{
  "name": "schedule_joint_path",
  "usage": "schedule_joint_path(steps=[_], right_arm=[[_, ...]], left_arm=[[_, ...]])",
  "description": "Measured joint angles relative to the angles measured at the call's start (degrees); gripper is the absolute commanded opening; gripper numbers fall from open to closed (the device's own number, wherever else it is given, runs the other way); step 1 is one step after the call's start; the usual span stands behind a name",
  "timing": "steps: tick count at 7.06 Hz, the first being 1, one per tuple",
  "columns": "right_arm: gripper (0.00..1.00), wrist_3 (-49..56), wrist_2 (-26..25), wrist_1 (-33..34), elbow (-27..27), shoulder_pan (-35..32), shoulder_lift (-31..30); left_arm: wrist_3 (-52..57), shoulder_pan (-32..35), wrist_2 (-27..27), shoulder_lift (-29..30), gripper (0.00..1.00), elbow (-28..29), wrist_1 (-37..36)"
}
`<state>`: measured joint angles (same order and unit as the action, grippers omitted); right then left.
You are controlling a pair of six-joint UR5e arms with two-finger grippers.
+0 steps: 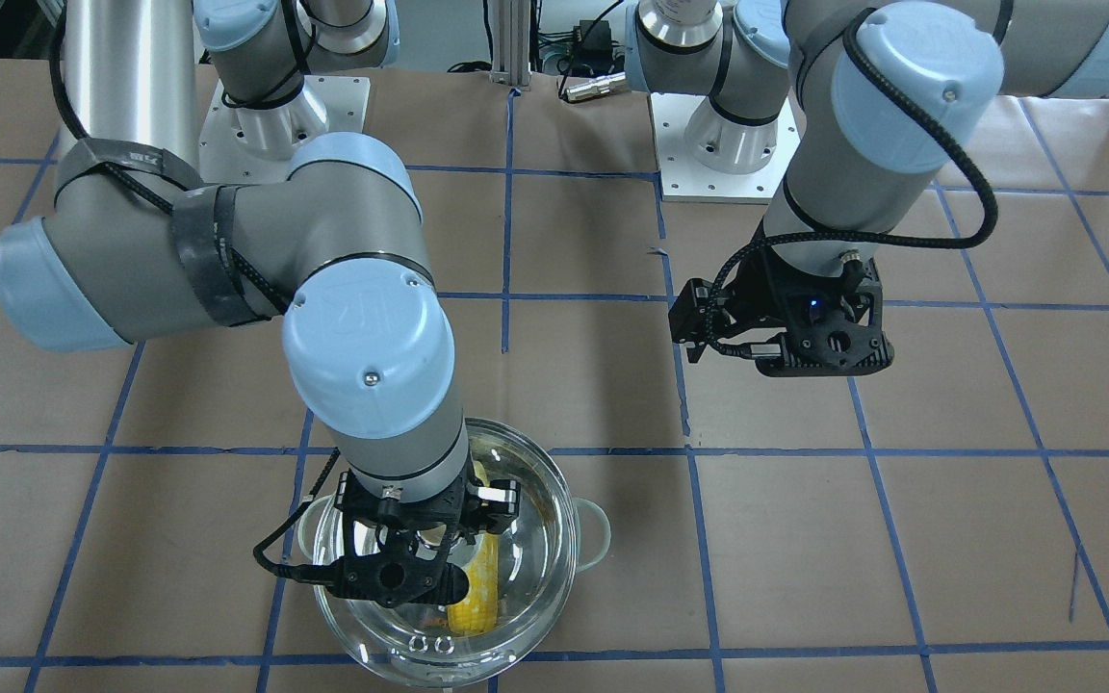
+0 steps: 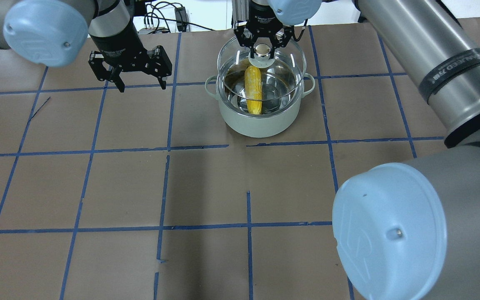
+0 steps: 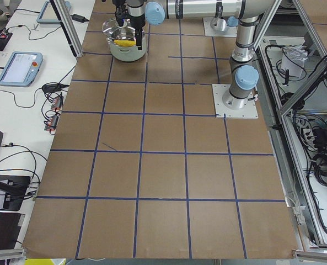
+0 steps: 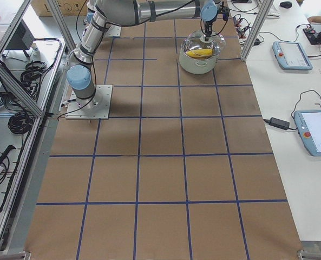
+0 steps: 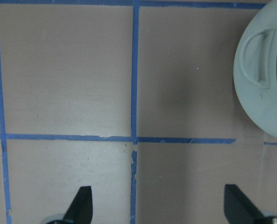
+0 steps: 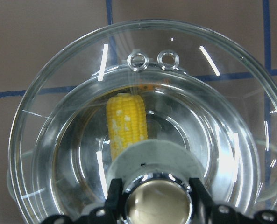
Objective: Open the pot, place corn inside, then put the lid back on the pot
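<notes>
Upper centre overhead, right end effector (image 2: pixel 261 52) clamps the lid (image 2: pixel 281 60) over pot (image 2: pixel 261 121) and corn (image 2: pixel 254 89); left end effector (image 2: pixel 143 85) gapes; joint cap (image 1: pixel 362 346) embossed UR.

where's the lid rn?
Overhead view, top centre: the lid is held by its knob in the right hand, just above the pot with the corn inside, apparently not yet seated on the rim.

The brown counter (image 2: pixel 206 187), marked into squares by blue tape lines (image 2: pixel 98 151), carries the pot (image 2: pixel 261 123) toward the side away from the robot.
</notes>
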<state>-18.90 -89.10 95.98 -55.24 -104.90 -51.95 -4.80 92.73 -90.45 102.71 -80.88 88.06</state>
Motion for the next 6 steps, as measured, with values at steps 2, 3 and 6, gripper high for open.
schedule_joint_path(steps=[2,3,6], right_arm=[[0.08,0.0,0.0,0.1,-1.3,-1.2,0.5],[0.08,0.4,0.0,0.4,-1.8,-1.2,0.3],[0.08,1.0,-0.1,0.3,-2.2,-0.5,-0.1]], left_arm=[[0.3,0.2,0.1,-0.2,1.0,2.0,3.3],[0.4,0.3,0.1,-0.7,1.0,2.0,4.2],[0.6,0.3,0.1,-1.4,1.0,1.8,4.8]])
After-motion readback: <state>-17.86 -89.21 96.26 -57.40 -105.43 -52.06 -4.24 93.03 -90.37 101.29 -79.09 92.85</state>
